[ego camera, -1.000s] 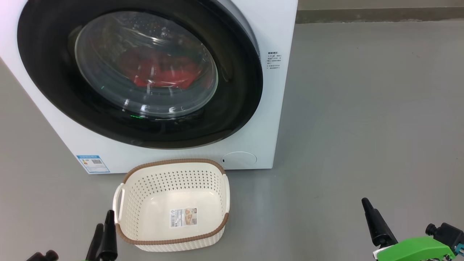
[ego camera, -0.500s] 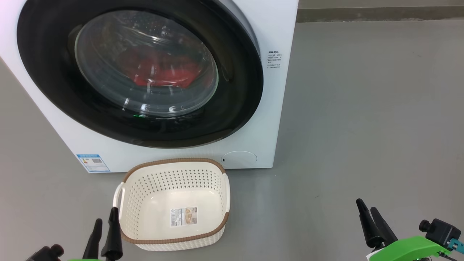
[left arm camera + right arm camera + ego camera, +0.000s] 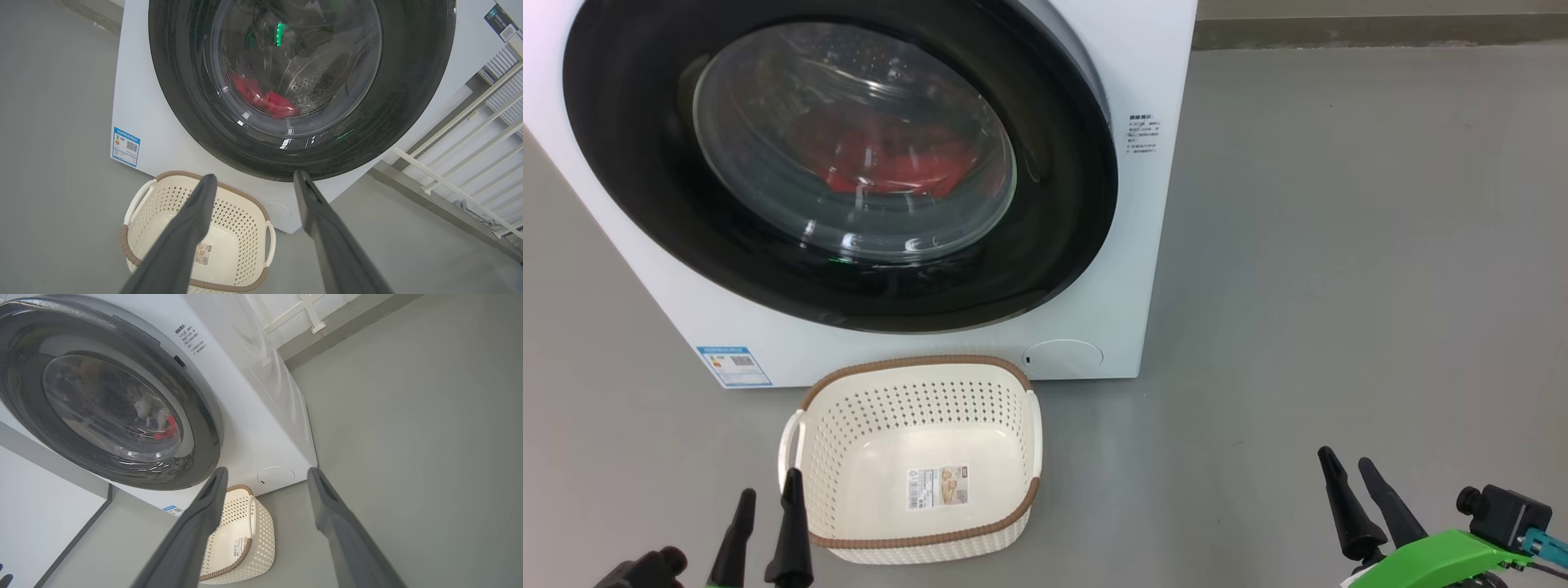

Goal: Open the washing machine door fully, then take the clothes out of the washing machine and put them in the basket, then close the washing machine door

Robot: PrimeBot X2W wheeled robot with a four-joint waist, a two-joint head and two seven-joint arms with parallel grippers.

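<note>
Head view | door [image 3: 849, 229] shut (red clothes [image 3: 882, 163] inside) | left tool [image 3: 769, 486], right tool [image 3: 1345, 457] wide, empty

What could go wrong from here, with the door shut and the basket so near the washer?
The basket stands close below the door, so a reach may knock it away. The door's glossy rim shows no clear handle, so the open right fingers may slip on it. The clothes could fall beside the small basket.
</note>
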